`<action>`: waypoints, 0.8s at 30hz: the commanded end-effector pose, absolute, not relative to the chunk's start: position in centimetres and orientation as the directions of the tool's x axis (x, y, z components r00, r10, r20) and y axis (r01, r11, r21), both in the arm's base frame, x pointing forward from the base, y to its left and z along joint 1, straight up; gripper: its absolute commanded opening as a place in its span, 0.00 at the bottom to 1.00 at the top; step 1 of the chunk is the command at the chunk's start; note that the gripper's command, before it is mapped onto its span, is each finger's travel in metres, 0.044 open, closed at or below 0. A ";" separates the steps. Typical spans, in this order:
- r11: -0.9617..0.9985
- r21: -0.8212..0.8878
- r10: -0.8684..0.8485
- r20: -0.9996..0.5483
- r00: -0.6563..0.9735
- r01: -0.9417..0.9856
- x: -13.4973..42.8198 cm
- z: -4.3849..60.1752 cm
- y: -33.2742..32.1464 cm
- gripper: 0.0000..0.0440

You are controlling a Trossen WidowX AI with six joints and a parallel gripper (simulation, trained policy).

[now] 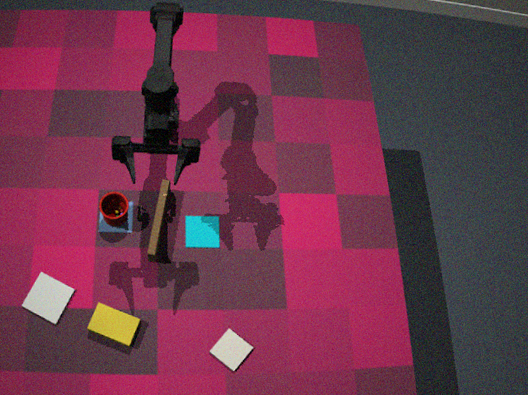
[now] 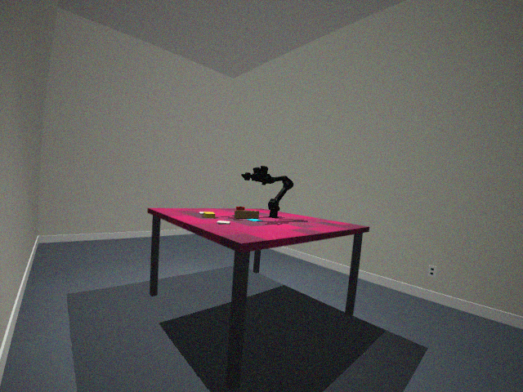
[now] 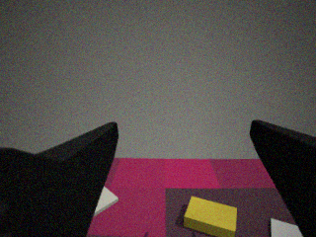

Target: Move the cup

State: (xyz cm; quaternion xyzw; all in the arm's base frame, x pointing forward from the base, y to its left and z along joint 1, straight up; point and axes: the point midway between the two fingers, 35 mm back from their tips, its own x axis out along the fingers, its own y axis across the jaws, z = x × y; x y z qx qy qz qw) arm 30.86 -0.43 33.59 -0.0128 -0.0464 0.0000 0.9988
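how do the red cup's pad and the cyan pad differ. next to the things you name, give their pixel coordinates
The blue pad (image 1: pixel 124 225) is a duller grey-blue, while the cyan pad (image 1: pixel 203 231) (image 2: pixel 253 220) is bright turquoise. The blue pad has the red cup (image 1: pixel 105 215) (image 2: pixel 239 207) on it; the cyan pad bears no cup. Both lie on the table (image 1: pixel 342 292) (image 2: pixel 270 236).

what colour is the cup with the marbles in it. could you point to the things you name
The cup (image 1: pixel 105 217) (image 2: pixel 239 207) is red; the top view shows it best.

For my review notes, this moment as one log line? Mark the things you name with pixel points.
gripper (image 1: pixel 154 183) (image 2: pixel 243 175) (image 3: pixel 184 128): open, raised | cup (image 1: pixel 104 214) (image 2: pixel 239 207): upright, blue pad | marbles: inside cup | cyan pad (image 1: pixel 201 232) (image 2: pixel 253 220): no cup
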 end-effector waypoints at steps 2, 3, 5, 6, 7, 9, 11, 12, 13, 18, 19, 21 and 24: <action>1.000 -0.018 -0.007 0.078 0.997 0.008 30.9 33.4 -0.5 0.79; 1.000 -0.014 -0.010 0.068 0.998 0.011 30.9 33.3 -0.6 0.73; 1.000 -0.003 -0.015 0.046 0.999 0.015 31.0 33.0 -0.6 0.61; 1.000 0.003 -0.017 0.035 0.999 0.016 31.0 32.8 -0.6 0.55; 1.000 0.010 -0.018 0.023 1.000 0.018 31.0 32.7 -0.6 0.49; 1.000 0.023 -0.019 -0.001 1.000 0.019 31.1 32.4 -0.5 0.37; 0.999 0.035 -0.020 -0.028 0.999 0.021 31.2 32.1 -0.4 0.25; 0.999 0.042 -0.019 -0.042 0.999 0.021 31.2 31.9 -0.4 0.20; 0.999 0.048 -0.018 -0.057 0.998 0.021 31.3 31.8 -0.3 0.18; 0.996 0.085 -0.005 -0.128 0.992 0.016 31.6 31.3 0.2 0.17; 0.996 0.092 -0.002 -0.143 0.990 0.016 31.7 31.2 0.3 0.17; 0.994 0.108 0.003 -0.173 0.985 0.016 31.8 31.0 0.5 0.17; 0.991 0.130 0.011 -0.219 0.976 0.018 32.0 30.7 0.7 0.18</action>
